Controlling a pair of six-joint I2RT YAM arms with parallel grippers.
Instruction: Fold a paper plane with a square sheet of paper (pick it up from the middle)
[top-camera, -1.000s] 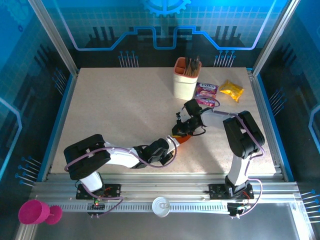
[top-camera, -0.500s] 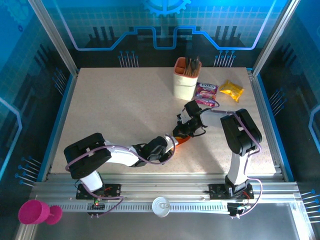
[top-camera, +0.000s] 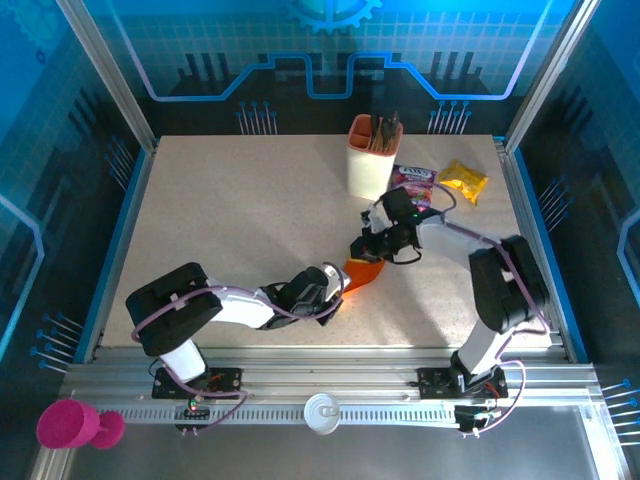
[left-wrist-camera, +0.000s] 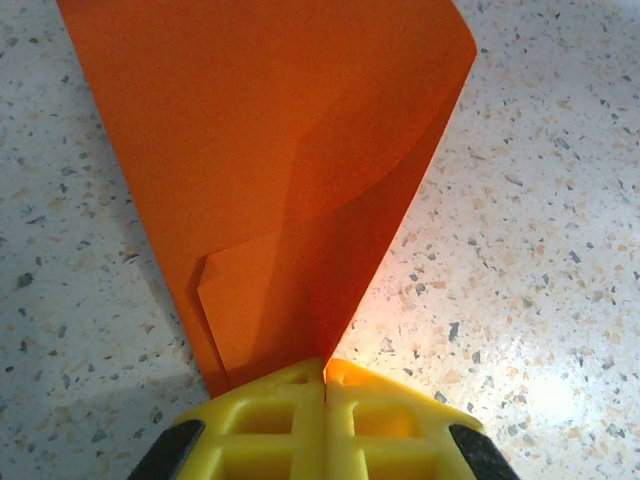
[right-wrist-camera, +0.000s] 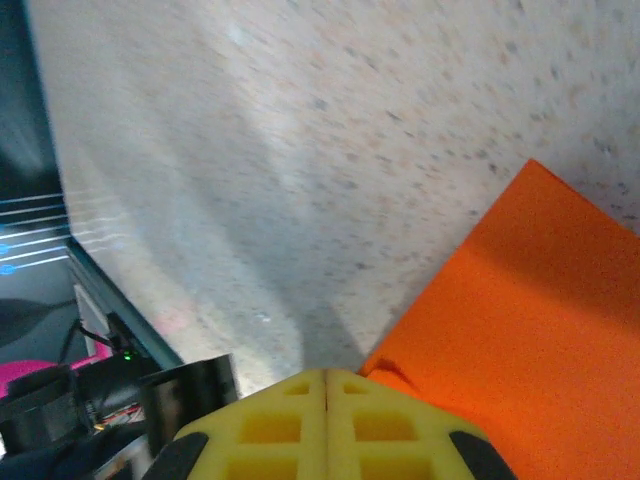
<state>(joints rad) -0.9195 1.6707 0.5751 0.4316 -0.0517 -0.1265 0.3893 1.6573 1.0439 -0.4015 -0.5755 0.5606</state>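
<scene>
Left jaws: clenched on the narrow end of the orange paper (left-wrist-camera: 280, 150). On my left wrist feed the yellow tips meet, and the paper tapers straight into the seam between them.
Right jaws: pressed together with no gap on my right wrist feed. A corner of the paper comes up against the right-hand tip, but I cannot tell whether it is pinched or only touching.
Paper, overhead: a small orange wedge on the speckled tabletop (top-camera: 230, 210), right of centre, between the two arm tips. The left arm (top-camera: 255, 305) reaches it from the near left and the right arm (top-camera: 470, 245) from the far right.
Paper, left wrist: I can see the layers here. One flap with a curved edge lies over the sheet, a small folded tab sits low near the tips, and the wide end fans away from me.
Paper, right wrist: one flat orange panel with a faint crease. The tabletop's edge and the dark surround run off to the left.
Contact with tabletop: I cannot tell whether the paper rests flat or is raised.
Overhead extras: a peach cup (top-camera: 371, 160) of dark sticks stands beyond the paper. A purple packet (top-camera: 413, 184) and a yellow packet (top-camera: 463, 180) lie to the cup's right. A pink cup (top-camera: 68, 425) lies on the near metal rail at the far left.
</scene>
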